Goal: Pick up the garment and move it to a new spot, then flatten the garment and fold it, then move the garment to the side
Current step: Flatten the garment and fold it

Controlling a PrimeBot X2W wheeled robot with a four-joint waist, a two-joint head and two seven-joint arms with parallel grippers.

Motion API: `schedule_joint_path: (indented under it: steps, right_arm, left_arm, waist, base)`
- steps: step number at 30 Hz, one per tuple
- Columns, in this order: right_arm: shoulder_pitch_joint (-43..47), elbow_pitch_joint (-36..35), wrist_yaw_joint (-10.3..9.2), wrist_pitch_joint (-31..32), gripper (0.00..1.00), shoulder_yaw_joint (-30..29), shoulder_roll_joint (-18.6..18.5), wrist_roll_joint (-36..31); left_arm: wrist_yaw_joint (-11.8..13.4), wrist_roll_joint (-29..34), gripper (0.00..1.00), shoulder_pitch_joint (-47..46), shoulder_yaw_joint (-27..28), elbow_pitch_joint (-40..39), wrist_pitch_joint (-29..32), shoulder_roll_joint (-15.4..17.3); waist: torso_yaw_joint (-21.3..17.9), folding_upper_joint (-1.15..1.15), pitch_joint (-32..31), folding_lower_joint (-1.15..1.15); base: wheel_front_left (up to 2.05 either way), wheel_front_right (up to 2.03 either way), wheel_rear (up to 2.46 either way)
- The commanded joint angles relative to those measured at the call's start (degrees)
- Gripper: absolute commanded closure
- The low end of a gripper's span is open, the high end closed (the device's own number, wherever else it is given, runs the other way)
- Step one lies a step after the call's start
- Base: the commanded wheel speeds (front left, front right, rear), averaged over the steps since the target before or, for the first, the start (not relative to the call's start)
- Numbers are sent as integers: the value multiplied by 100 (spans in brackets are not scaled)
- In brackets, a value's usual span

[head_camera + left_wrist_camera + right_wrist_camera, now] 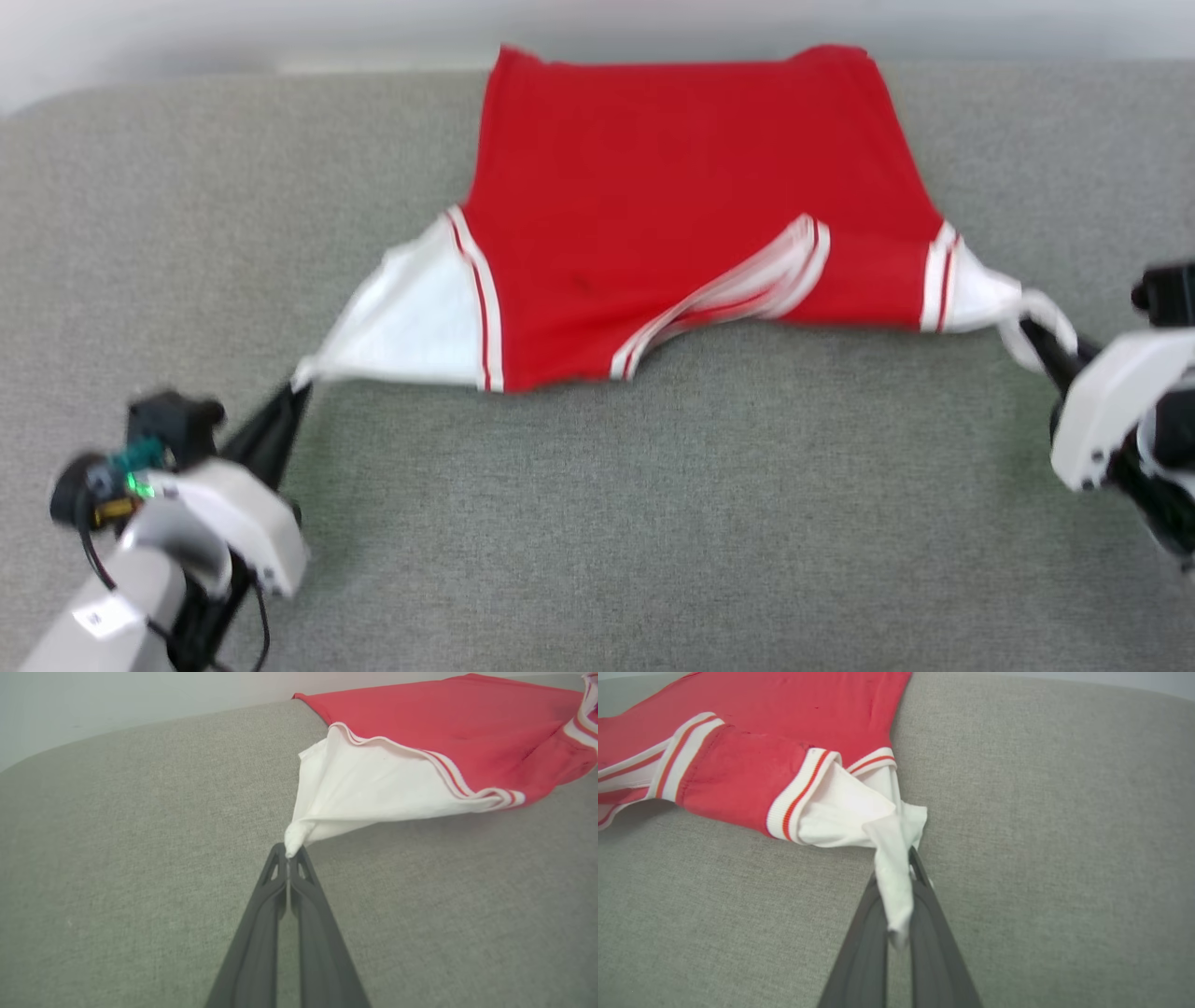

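Head view: left tool and right tool each pinch a white sleeve of the garment.

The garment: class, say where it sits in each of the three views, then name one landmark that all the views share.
Head view: the garment spans the upper centre, sleeves stretched out to the left claw and the right claw.
Left wrist view: upper right, white sleeve tip pinched at centre.
Right wrist view: upper left, white sleeve bunched at centre.
Shared landmark: the striped neck trim.
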Motion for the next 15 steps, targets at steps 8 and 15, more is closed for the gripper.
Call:
schedule_joint_path:
  steps: [8,15]
  right_arm:
    - [1078,-345,-10,236,100,135,-472,313]
    - [1800,-632,-10,331,100,194,-712,524]
  left_arm:
    - [289,-299,100,1285,-23,-648,398,278]
    - [486,-585,100,2110,11,-1171,651,425]
  waist:
    - [-72,0,-552,1]
    - [-105,0,-854,1]
  base:
    - [0,0,0]
    - [0,0,0]
